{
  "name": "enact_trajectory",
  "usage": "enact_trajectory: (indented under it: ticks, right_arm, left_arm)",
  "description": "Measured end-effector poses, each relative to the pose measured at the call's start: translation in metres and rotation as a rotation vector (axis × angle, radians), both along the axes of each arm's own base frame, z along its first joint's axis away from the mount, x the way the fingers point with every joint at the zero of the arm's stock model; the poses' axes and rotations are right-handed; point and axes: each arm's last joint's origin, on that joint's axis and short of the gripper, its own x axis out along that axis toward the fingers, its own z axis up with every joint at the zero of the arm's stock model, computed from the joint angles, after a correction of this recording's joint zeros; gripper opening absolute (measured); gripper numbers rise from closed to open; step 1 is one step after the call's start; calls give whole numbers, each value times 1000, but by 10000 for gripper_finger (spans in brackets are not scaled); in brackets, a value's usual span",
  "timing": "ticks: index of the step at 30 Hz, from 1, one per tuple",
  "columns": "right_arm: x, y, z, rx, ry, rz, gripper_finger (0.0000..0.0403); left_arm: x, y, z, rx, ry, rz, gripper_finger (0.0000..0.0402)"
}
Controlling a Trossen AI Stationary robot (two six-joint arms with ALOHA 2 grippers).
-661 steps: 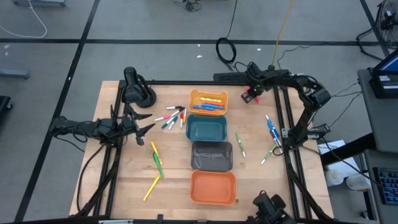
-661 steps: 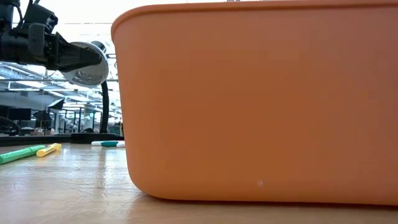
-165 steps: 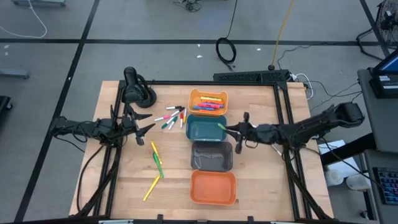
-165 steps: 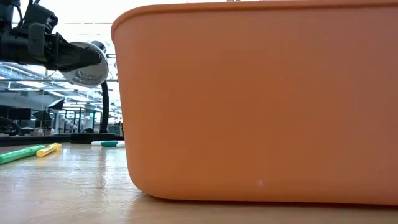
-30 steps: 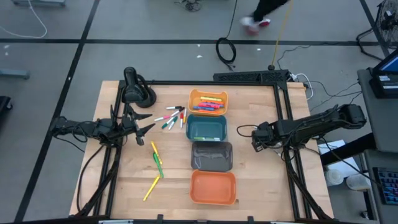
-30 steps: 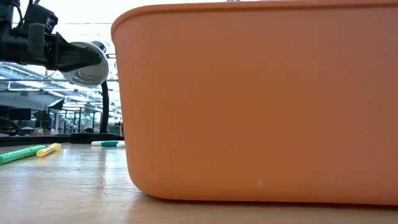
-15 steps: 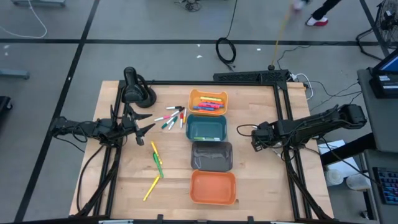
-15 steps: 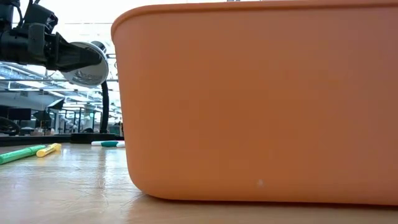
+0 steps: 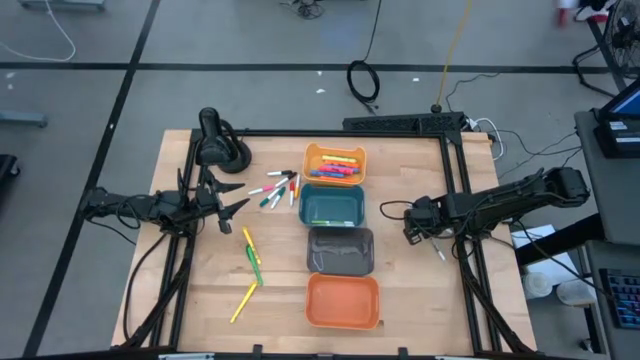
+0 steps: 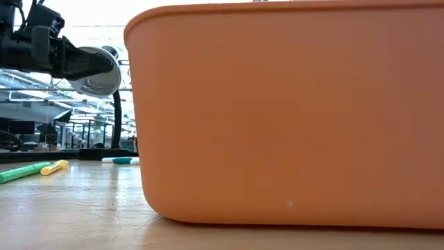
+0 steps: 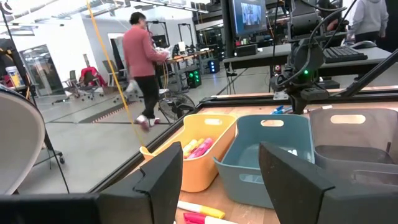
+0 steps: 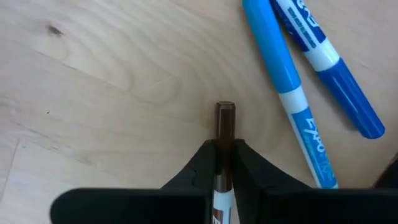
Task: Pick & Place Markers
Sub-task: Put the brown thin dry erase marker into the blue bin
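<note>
The right gripper (image 12: 224, 163) is pinching a brown-capped marker (image 12: 224, 127) between its nearly closed fingers (image 12: 202, 163), the marker's cap end projecting past the fingertips and lying against the wooden table (image 12: 93, 93). Two blue markers (image 12: 292, 93) are lying just beside it. In the high view, this gripper (image 9: 411, 227) is sitting low at the table's right side, right of the grey bin (image 9: 340, 250). The left gripper (image 9: 232, 201) is waiting at the table's left with its fingers partly open, near the loose markers (image 9: 276, 188).
</note>
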Motion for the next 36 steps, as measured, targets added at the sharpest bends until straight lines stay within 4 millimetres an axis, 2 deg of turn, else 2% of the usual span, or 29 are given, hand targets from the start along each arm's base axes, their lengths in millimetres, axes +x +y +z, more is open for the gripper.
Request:
enact_trajectory:
  ticks: [5, 8, 12, 17, 21, 24, 36]
  right_arm:
    - [4, 0, 4, -2, -14, 64, 37]
    - [12, 0, 10, -15, -59, 135, 34]
    - [33, 0, 22, -82, -229, 234, 18]
    - [60, 1, 35, -165, -512, 415, 22]
    - [73, 3, 44, -215, -666, 537, 27]
    - [78, 4, 51, -237, -755, 598, 22]
    - [89, -1, 69, -398, -932, 696, 20]
  left_arm:
    - [0, 0, 0, 0, 0, 0, 214]
    - [0, 0, 0, 0, 0, -1, 214]
    - [0, 0, 0, 0, 0, 0, 214]
    - [0, 0, 0, 0, 0, -1, 214]
    - [0, 0, 0, 0, 0, 0, 214]
    - [0, 0, 0, 0, 0, 0, 214]
    - [0, 0, 0, 0, 1, 0, 214]
